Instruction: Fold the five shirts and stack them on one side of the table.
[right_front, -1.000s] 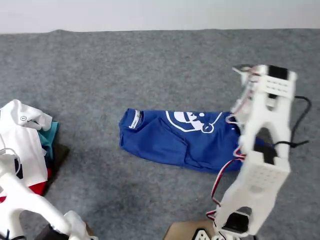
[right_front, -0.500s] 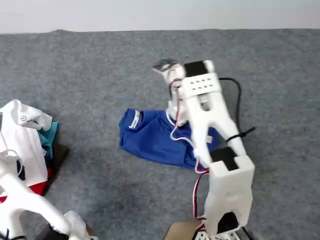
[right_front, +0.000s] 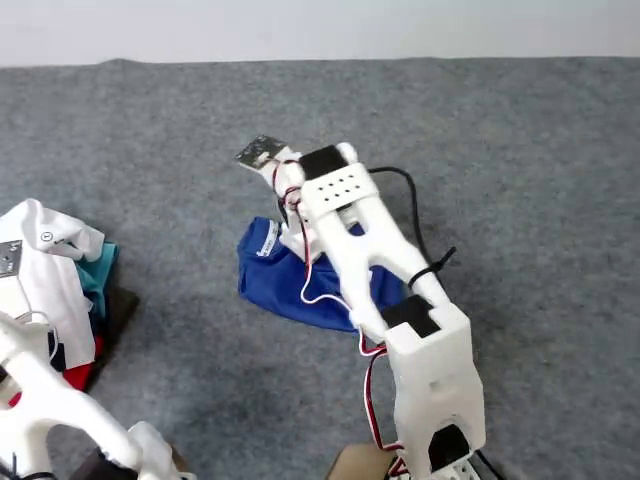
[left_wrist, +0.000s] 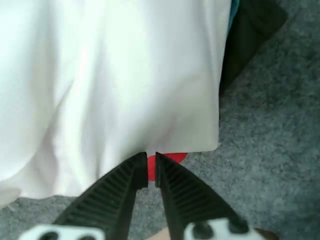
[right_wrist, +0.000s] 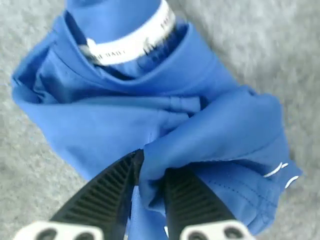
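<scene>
The blue shirt (right_front: 285, 285) bears a white neck label (right_wrist: 127, 42). Other garments are a white shirt (right_front: 45, 275), teal shirt (right_front: 102, 272) and red shirt (right_front: 78, 377). The surface (right_front: 520, 140) is grey.

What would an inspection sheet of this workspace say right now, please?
Surface: grey felt-covered table, lying flat.
Job's things: blue shirt near the centre, partly folded, one flap raised; stack by the left arm, white shirt on top, teal shirt, red and dark layers beneath.
Clutter: nothing seen.
Grippers: right gripper shut on blue shirt fabric; left gripper shut, above the white shirt's edge.
Cables: red and white wires and a black cable along the right arm.
Surroundings: pale wall behind the table.
</scene>
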